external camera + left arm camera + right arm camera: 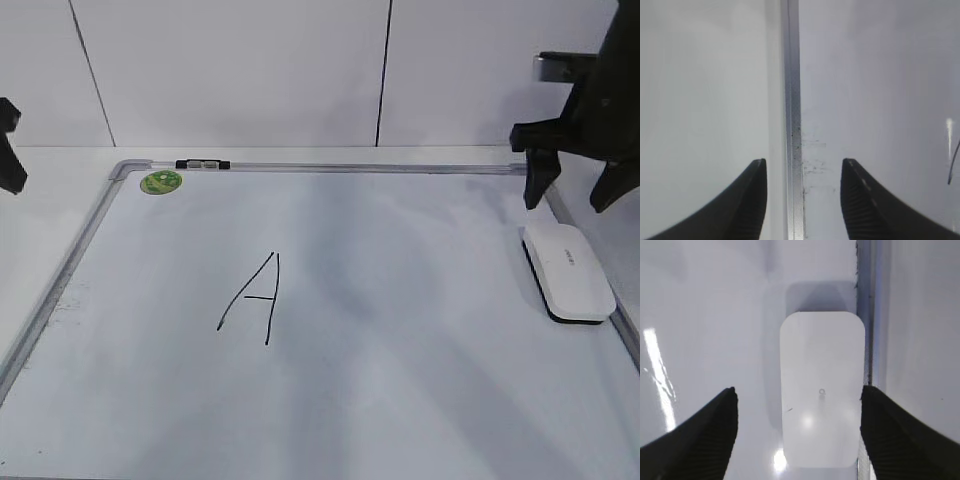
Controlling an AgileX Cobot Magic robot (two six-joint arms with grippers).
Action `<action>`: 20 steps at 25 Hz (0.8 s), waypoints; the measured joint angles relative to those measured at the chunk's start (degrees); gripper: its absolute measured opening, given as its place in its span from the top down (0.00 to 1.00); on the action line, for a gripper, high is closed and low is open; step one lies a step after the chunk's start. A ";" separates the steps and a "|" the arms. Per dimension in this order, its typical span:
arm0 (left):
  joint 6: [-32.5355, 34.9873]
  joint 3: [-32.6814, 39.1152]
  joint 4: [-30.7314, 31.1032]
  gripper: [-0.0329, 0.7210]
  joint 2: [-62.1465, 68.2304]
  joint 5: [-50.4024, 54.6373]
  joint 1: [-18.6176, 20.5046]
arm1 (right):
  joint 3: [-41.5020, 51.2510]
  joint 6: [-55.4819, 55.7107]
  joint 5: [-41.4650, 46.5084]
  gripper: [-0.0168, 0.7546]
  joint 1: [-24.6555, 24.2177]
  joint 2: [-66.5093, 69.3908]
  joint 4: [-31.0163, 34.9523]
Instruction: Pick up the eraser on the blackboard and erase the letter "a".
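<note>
One big whiteboard [400, 400] lies flat, with a grey metal frame all around. One white eraser [567, 270] lies on it at the right edge, close beside the frame. From above, in the right wrist view, the eraser [822, 390] is a rounded block with tiny grey marks on top.

There is one letter on the board, a tall pointy "A" [255, 298] in thin black pen, left of the middle. No small round "a" shows in any view. One green sticker [161, 182] sits in the far left corner. One small black-and-white marker [202, 164] lies along the far frame, near that sticker.

There are two grippers. The right gripper [580, 190] hangs above the far end of the eraser, not touching it. Its two fingers are spread wide, one on each side of the eraser, and hold nothing. The left gripper [802, 172] is above the left frame rail [792, 125]. Its two fingers stand apart, one on each side of the rail, with nothing in them.
</note>
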 joint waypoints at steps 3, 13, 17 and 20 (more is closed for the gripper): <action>-0.20 0.00 0.11 0.48 -3.80 1.34 0.00 | 0.00 0.11 0.14 0.20 0.00 -2.70 0.44; -1.62 0.00 0.33 0.48 -17.55 6.29 -1.02 | 0.00 0.11 0.69 0.20 0.00 -17.13 4.30; -3.66 0.00 2.89 0.48 -23.42 8.50 -3.28 | 1.20 0.11 1.17 0.21 0.00 -25.25 5.34; -5.33 0.00 5.26 0.48 -27.61 10.03 -4.70 | 3.42 0.11 1.73 0.21 0.00 -32.15 5.36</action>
